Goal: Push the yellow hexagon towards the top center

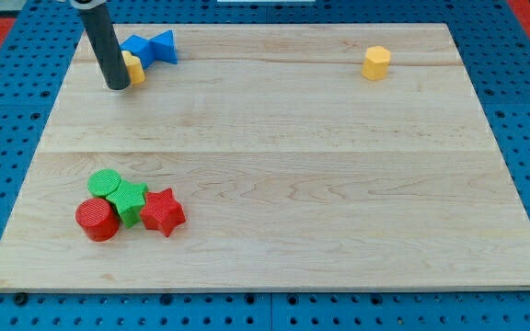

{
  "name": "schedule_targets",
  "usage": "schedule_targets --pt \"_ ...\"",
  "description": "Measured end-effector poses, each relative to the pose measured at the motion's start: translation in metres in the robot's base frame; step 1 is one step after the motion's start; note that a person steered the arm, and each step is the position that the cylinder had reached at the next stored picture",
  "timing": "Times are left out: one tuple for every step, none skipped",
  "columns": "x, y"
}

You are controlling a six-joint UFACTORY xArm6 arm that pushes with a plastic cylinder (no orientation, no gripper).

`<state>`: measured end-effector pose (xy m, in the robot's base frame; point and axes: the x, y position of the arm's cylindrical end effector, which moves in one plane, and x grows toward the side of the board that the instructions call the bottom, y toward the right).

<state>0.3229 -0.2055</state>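
Note:
The yellow hexagon [375, 62] sits near the view's top right of the wooden board [274, 165]. My tip [118, 85] is at the view's top left, far left of the hexagon. It touches the left side of a small yellow block [135, 68], partly hidden behind the rod. A blue block [139, 47] and a blue triangular block [165, 45] lie just above and right of that yellow block.
At the view's lower left is a cluster: a green cylinder [105, 183], a green star [130, 201], a red cylinder [97, 220] and a red star [162, 211]. A blue pegboard surface [7, 110] surrounds the board.

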Motion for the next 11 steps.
schedule_targets --pt "0.005 0.023" --pt "0.005 0.140" --pt "0.005 0.251" --pt "0.005 0.375" --pt "0.005 0.489" --pt "-0.011 0.440" --pt "-0.035 0.379" --pt "-0.068 0.354" --pt "-0.050 0.289" --pt "-0.047 0.383" --pt "-0.029 0.389"
